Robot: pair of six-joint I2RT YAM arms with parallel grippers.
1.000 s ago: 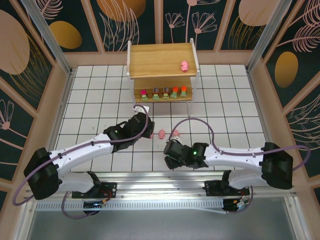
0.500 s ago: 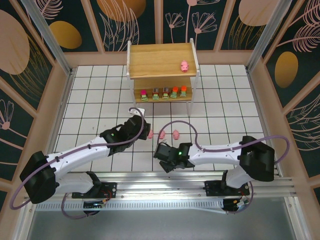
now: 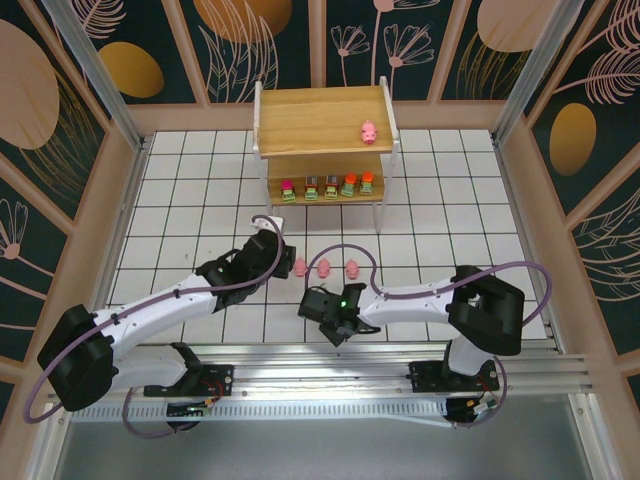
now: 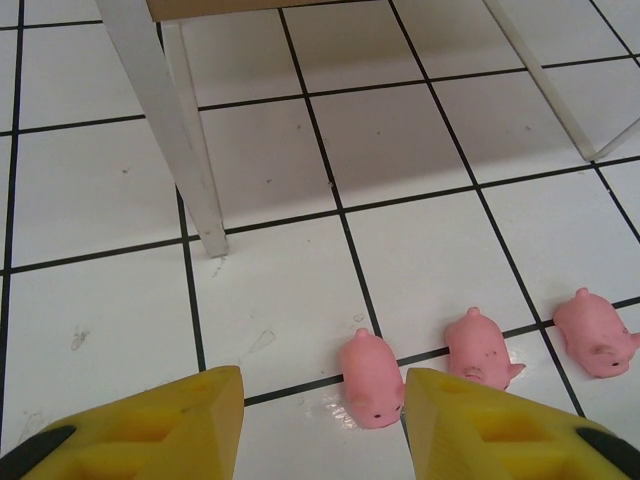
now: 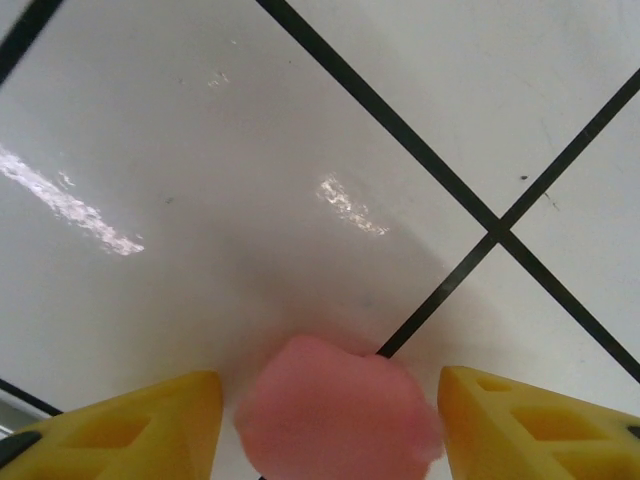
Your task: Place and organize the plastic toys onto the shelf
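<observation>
The shelf (image 3: pixel 320 120) stands at the back, with one pink pig (image 3: pixel 370 131) on its top board and several blocky toys (image 3: pixel 327 187) in a row on the lower board. Three pigs (image 3: pixel 324 268) lie in a line on the tiles in front of it. My left gripper (image 3: pixel 283 262) is open just left of them; in the left wrist view the nearest pig (image 4: pixel 372 378) lies on the tiles below and beyond my right fingertip (image 4: pixel 470 420). My right gripper (image 5: pixel 330 420) hangs open over the tiles, with a blurred pink pig (image 5: pixel 335 415) between its jaws.
A white shelf leg (image 4: pixel 170 120) stands on the tiles just beyond my left gripper, and another leg (image 4: pixel 545 80) stands at the right. Wooden walls ring the white tiled floor (image 3: pixel 200 200), and my right arm (image 3: pixel 440 305) lies along the near edge.
My right gripper has slid left along the near edge and its jaws have narrowed around the pig. My left gripper has drawn back slightly from the row of pigs.
</observation>
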